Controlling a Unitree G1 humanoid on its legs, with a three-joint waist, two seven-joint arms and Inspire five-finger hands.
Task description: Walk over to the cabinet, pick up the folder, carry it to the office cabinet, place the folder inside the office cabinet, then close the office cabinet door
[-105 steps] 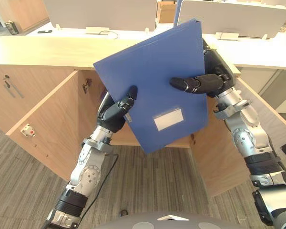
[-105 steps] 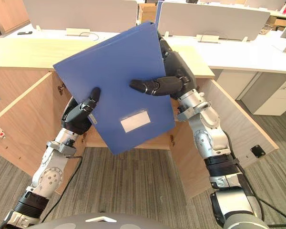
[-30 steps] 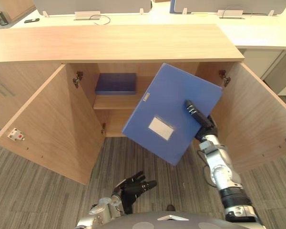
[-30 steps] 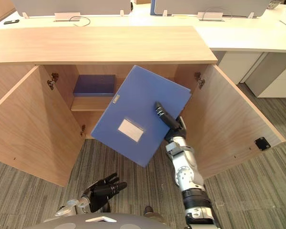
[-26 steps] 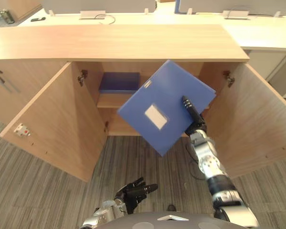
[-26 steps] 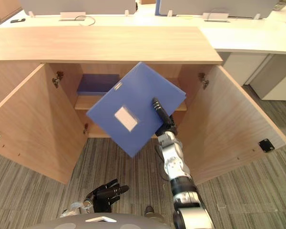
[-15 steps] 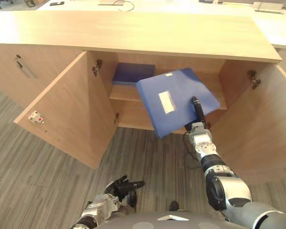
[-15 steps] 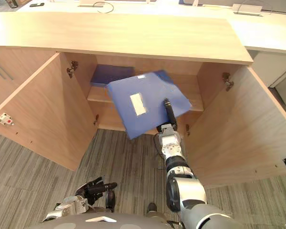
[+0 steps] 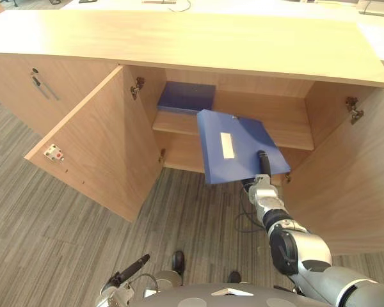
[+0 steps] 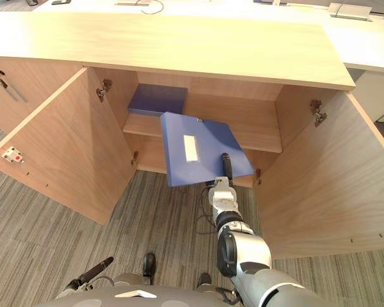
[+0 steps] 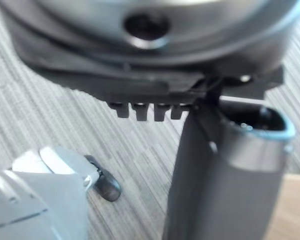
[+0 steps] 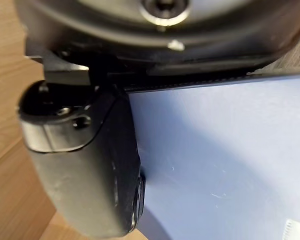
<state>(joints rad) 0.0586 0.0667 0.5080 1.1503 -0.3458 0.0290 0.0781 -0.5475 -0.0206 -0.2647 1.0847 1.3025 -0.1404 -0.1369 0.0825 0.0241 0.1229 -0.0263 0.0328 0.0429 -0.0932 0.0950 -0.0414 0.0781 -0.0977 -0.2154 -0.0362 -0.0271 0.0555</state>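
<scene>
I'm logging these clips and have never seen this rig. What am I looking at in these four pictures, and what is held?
This is a walking humanoid robot. The two wide pictures come from its head, looking down; the two close ones from its wrists. Before it stands a wooden cabinet, both doors open, a blue file lying on its shelf. The right hand pinches the blue folder, thumb on top, held out toward that shelf. The left hand hangs low over the carpet, fingers straight, holding nothing.
</scene>
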